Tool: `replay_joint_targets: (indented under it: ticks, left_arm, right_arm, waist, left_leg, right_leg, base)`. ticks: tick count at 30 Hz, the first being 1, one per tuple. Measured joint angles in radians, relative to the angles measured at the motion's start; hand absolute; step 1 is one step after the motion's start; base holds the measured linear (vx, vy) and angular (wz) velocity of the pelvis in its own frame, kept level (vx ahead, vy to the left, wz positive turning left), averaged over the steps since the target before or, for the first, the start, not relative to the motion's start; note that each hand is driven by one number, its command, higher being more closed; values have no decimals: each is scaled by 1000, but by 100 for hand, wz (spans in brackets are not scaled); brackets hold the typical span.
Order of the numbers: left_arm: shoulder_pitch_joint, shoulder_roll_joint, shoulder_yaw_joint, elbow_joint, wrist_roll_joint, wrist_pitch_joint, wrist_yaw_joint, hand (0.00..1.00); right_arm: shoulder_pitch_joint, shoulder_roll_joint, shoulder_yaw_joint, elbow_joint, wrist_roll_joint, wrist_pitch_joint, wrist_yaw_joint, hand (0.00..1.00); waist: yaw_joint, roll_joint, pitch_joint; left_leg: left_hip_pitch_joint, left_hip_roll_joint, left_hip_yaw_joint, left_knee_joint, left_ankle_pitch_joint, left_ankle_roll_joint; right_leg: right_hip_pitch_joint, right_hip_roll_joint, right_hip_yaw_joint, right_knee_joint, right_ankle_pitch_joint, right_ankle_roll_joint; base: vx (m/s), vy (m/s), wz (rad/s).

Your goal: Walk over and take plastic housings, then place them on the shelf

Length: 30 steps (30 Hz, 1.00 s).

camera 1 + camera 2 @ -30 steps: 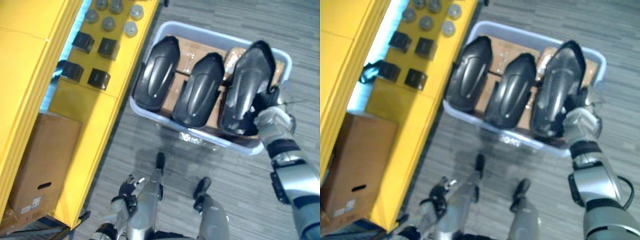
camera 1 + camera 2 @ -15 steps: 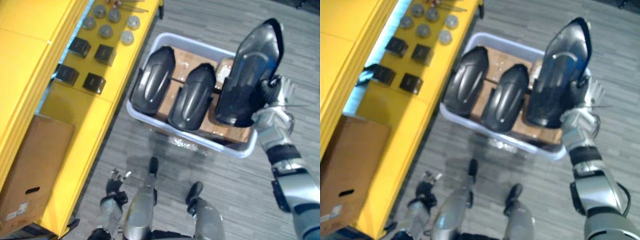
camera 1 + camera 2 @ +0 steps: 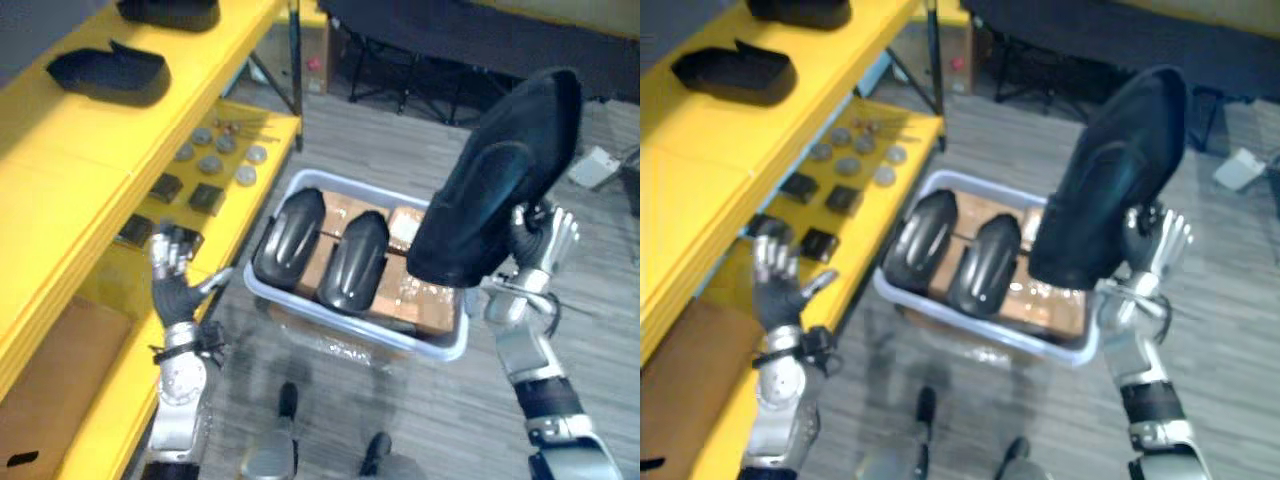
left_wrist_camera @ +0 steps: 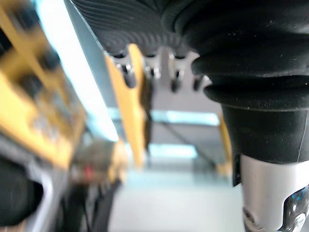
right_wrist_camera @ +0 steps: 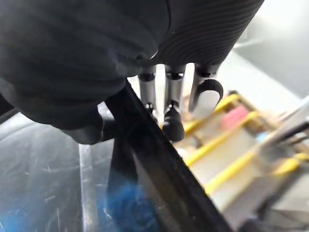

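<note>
A black shelved housing lay on the upper level of the yellow shelf. Small black blocks and grey discs sat on the level below. Just beside the shelf's edge, the left robot hand stood upright, fingers straight and spread, holding nothing. On the floor, a pale bin held two housings side by side, their long axes pointing away from the robot. Above the bin's right end, the right robot hand pinched the right edge of the lifted housing between thumb and fingers. Its long axis rose steeply, the upper end leaning right.
</note>
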State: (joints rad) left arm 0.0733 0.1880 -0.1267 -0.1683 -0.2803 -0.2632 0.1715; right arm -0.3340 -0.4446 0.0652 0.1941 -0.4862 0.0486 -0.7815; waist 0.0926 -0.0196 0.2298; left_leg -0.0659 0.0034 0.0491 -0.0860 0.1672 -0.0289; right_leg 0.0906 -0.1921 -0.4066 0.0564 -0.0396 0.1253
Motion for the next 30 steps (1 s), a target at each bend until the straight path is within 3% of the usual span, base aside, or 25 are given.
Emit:
replay_joint_targets:
  ticks: [2,7,10,23,30]
  left_arm:
    - [-8,-1,-81,0,-39,65,-78,0]
    - [-16,-1,-138,3,-156,179,-160,0]
    - [-24,1,-156,22,-234,214,-183,0]
    - [-47,1,-210,81,-258,279,-222,0]
    - [-89,1,-242,84,-193,280,-204,0]
  right_arm:
    - [-14,1,49,-17,0,-23,3,100]
    - [-30,22,110,-48,-21,-76,3,100]
    - [-30,40,135,-76,-44,-95,3,100]
    - [-31,91,278,-75,-82,-135,42,100]
    - [-30,132,349,-31,-81,-163,62,100]
  waist:
    - [-4,16,-17]
    - [-27,29,-39]
    - [-26,28,-50]
    - [-24,20,-79]
    - [-26,24,-93]
  left_leg:
    - [6,7,12,-2,0,0]
    - [14,14,39,-3,-1,-1]
    - [13,16,45,-3,-3,-4]
    - [10,11,43,-3,1,0]
    - [11,10,42,-3,2,1]
  right_leg:
    - [1,4,9,-12,11,-5]
    - [0,11,30,-40,20,-10]
    - [1,12,30,-54,32,-10]
    - [6,11,30,-68,54,-4]
    - [5,10,30,-65,48,-11]
  base:
    - [-70,11,-18]
    - [-78,20,-16]
    - [-32,15,-11]
    - [17,1,-1]
    - [0,0,0]
